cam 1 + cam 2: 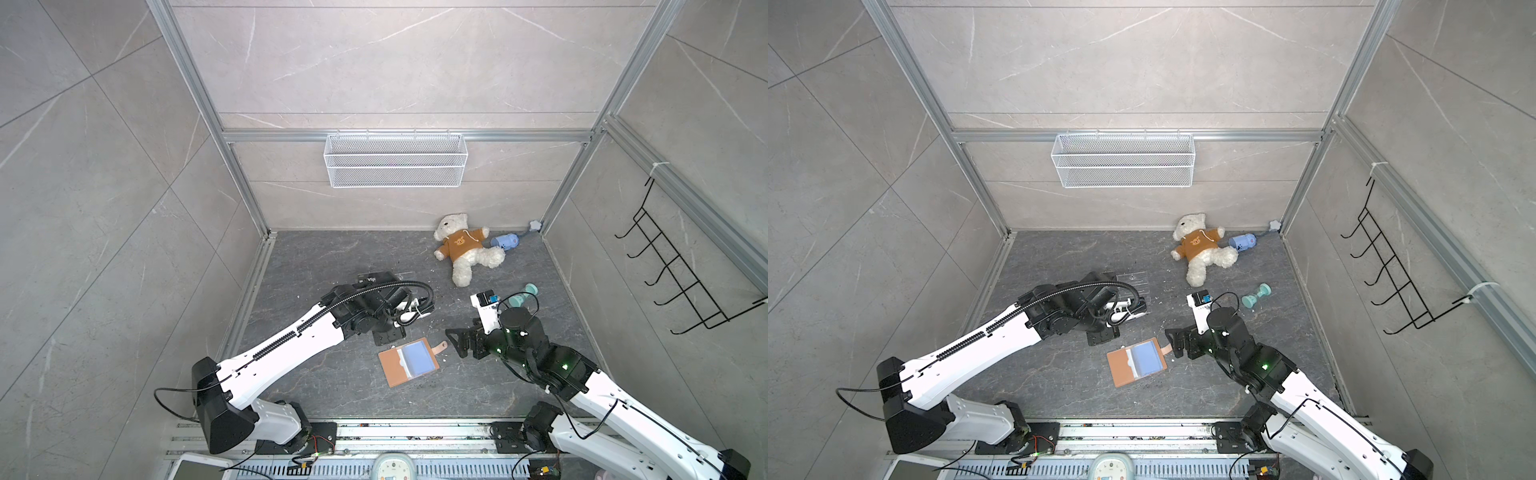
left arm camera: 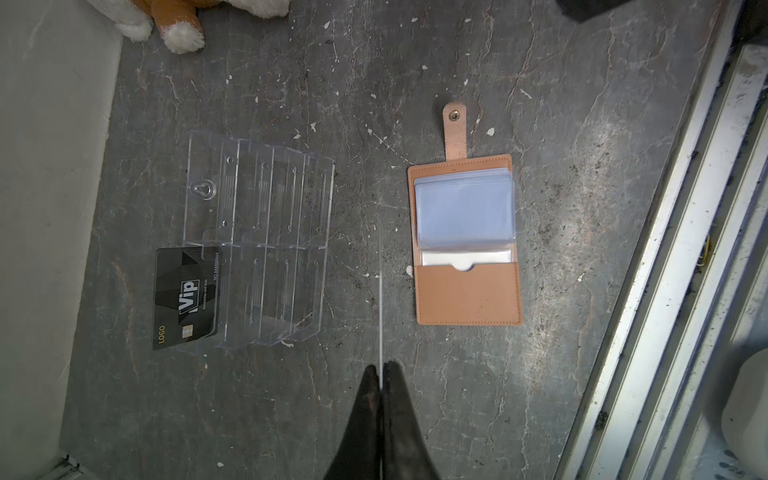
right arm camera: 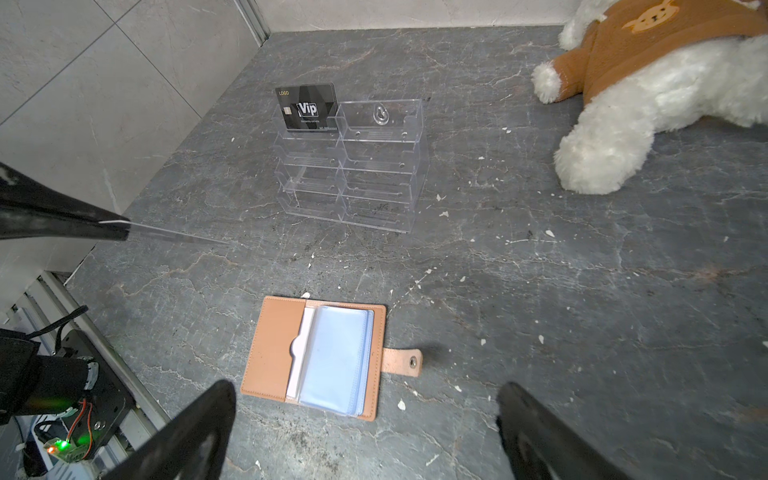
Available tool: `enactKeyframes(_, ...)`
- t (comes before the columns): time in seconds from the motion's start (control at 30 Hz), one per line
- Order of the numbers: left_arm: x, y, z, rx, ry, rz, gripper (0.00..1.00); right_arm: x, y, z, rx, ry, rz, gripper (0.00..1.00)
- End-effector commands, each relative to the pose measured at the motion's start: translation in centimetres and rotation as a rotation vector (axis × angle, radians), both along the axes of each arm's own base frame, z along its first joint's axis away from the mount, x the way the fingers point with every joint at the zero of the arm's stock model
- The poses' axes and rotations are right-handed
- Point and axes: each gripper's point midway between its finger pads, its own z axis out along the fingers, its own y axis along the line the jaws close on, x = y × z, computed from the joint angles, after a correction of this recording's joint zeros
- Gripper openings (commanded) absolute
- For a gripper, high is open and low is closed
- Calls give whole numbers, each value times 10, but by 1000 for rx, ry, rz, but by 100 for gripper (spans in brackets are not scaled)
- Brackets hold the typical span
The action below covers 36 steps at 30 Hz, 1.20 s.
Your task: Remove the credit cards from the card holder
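Observation:
The tan card holder (image 1: 392, 370) (image 1: 1120, 371) lies open on the dark table, its pale blue sleeves (image 2: 464, 212) (image 3: 336, 357) facing up. No card shows in them. My left gripper (image 2: 380, 366) (image 3: 124, 228) is shut on a credit card (image 2: 380, 291) (image 3: 178, 235), seen edge-on as a thin line, between the holder and the clear rack. Another black Vip credit card (image 2: 187, 291) (image 3: 307, 107) (image 1: 374, 277) stands in the clear acrylic rack (image 2: 270, 232) (image 3: 378, 166). My right gripper (image 3: 365, 394) (image 1: 457, 343) (image 1: 1177, 343) hangs open beside the holder's strap tab (image 1: 441, 346), holding nothing.
A teddy bear (image 1: 463, 249) lies at the back right, with a blue toy (image 1: 505, 242) beside it. A teal dumbbell (image 1: 523, 296) sits behind my right wrist. On the back wall hangs a wire basket (image 1: 395, 160), and on the right wall a black hook rack (image 1: 673, 274).

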Motion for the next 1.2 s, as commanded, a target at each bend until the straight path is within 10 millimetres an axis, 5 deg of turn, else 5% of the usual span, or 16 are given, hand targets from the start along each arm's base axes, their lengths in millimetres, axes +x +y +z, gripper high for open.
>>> enactKeyframes(0.0,18,10,4,76,-69,-23,0,4,2,12,-9,-33,9,100)
enactKeyframes(0.77,115,45,-12,113,-69,17,0,14,15,-10,-53,5,38,100)
enactKeyframes(1.17,148,54,-16,113,-99,10,0,19,19,-19,-68,27,44,100)
